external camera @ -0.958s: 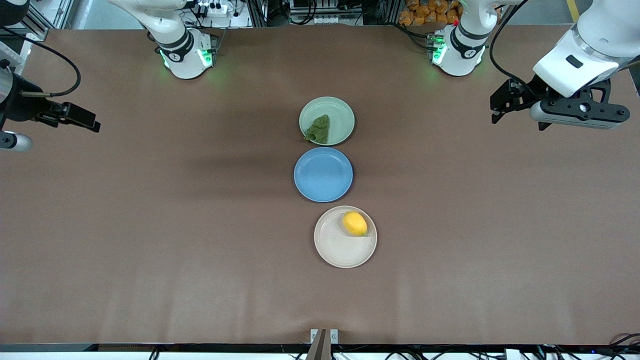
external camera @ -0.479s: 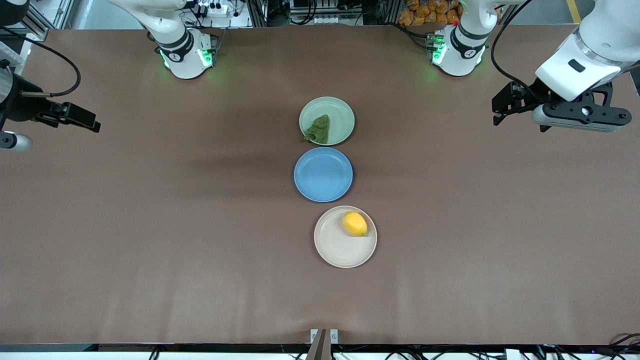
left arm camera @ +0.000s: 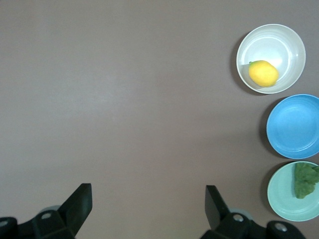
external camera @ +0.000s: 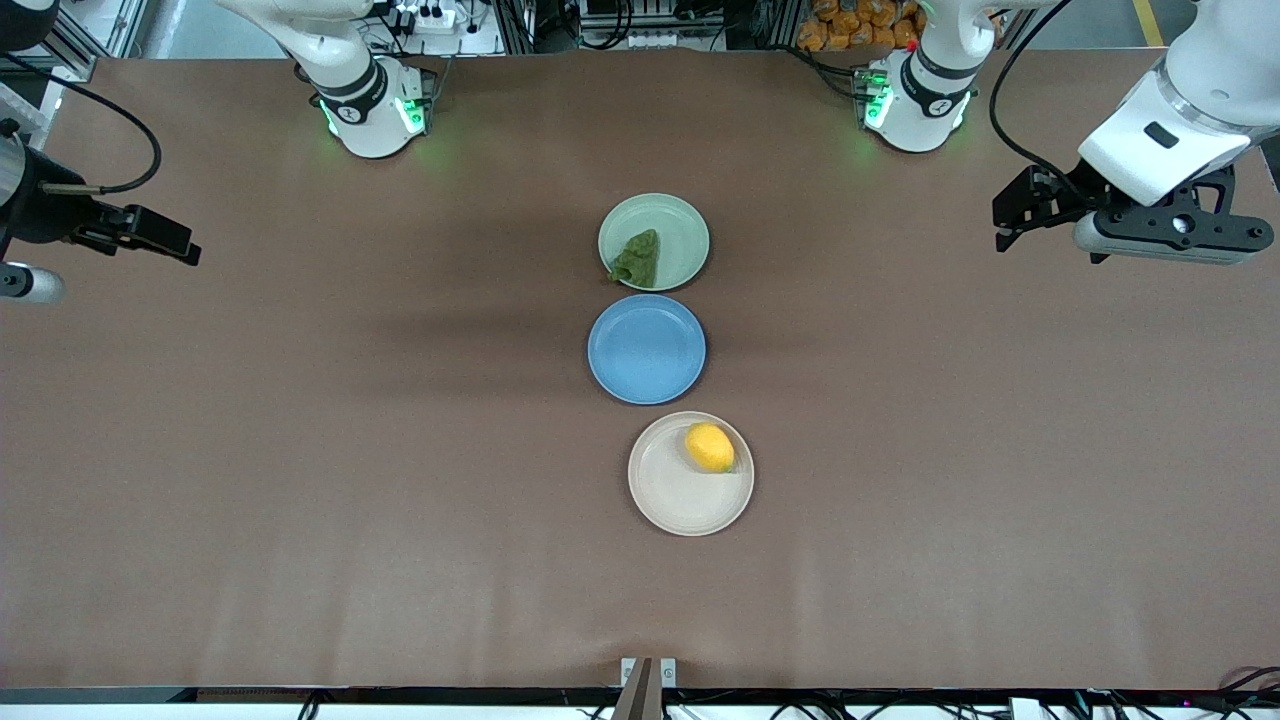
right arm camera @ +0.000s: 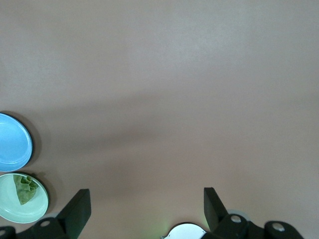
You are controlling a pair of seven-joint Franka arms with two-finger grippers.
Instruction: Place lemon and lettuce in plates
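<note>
Pincers, left (external camera: 1010,215) and right (external camera: 160,238), empty, fingers apart, parked at surface (external camera: 300,450) ends. Lemon (external camera: 709,447) and lettuce (external camera: 637,259) plated; lettuce tip possibly overhangs rim. Just hold clear.

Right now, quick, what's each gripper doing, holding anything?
Left gripper: open, empty, over bare table at its own end.
Right gripper: open, empty, over bare table at its end.

High front camera faces the bases; both wrist cameras look down, sharing the pale green plate (external camera: 680,215).
</note>
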